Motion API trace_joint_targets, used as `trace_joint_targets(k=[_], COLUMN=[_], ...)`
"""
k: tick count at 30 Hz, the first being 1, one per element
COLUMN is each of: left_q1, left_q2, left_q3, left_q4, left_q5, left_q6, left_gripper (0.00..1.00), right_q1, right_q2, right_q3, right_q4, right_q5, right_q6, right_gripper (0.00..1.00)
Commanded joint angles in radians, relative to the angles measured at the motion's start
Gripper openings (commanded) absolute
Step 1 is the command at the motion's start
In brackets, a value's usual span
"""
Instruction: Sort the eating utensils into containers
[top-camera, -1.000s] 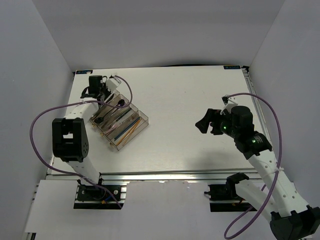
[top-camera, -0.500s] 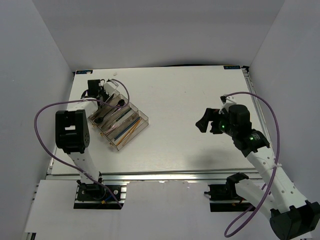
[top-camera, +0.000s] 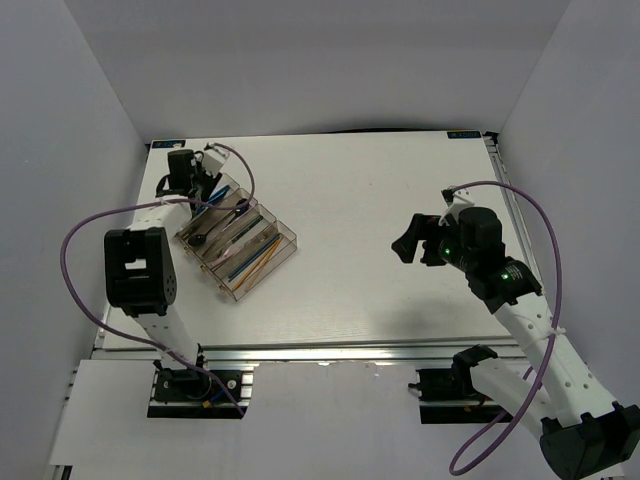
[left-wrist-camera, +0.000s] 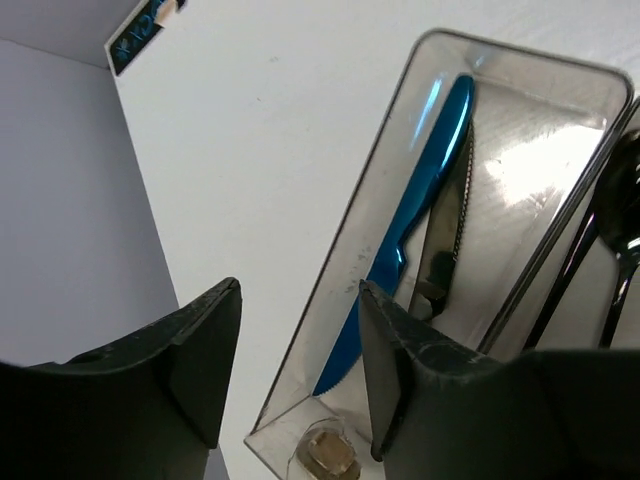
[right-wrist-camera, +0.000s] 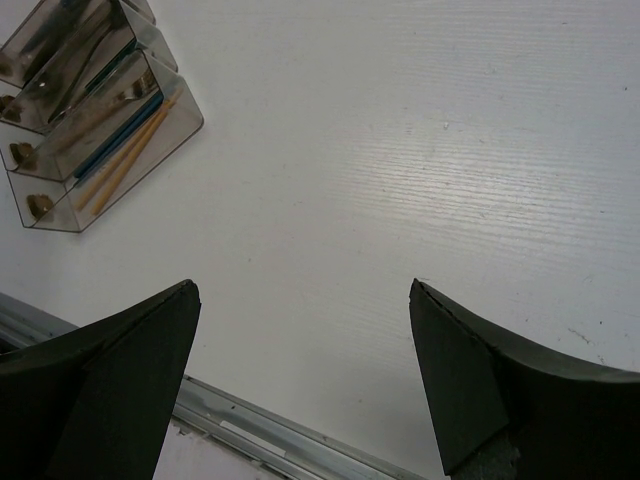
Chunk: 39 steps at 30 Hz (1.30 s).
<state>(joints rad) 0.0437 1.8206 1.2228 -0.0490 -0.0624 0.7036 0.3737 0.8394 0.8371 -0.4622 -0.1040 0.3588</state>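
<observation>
Over tray (left-wrist-camera: 520, 58): left gripper (left-wrist-camera: 298, 295) opened, blue knife (left-wrist-camera: 425, 180) inside.

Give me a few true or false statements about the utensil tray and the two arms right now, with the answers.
1. The blue knife lies inside the organiser tray. True.
2. The right fingers hold a fork. False: they stand wide open and empty above the table.
3. The orange sticks lie loose on the table. False: they lie in an end compartment of the tray.
4. The left fingers are apart with nothing between them. True.
</observation>
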Motion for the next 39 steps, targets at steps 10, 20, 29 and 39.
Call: trace_joint_targets(k=[10,20,29,39], left_q1=[0.007,-0.008,-0.021,-0.073], left_q2=[-0.506,-1.085,-1.389,-1.446], left_q3=[0.058,-0.081,-0.167,-0.243], left_q4=[-0.214,-0.56,-0.655,-0.716], left_q5=[-0.362,-0.447,-0.444,-0.639], left_q6=[-0.778,-0.909,-0.986,-1.041], left_gripper=[0.98,0.98,0.98,0.98], right_q1=[0.016,0.037,0.039,0.039], right_q2=[-0.005,-0.115,-0.295,-0.327], right_q3=[0.117,0.322,0.378,0.316], right_q4=[-0.073,-0.263,-0.377,-0.391], right_q5=[0.223,0.363,0.329,0.348], right_q6=[-0.031,-0.104,-0.155,-0.153], right_gripper=[0.89,0.89,0.89,0.89])
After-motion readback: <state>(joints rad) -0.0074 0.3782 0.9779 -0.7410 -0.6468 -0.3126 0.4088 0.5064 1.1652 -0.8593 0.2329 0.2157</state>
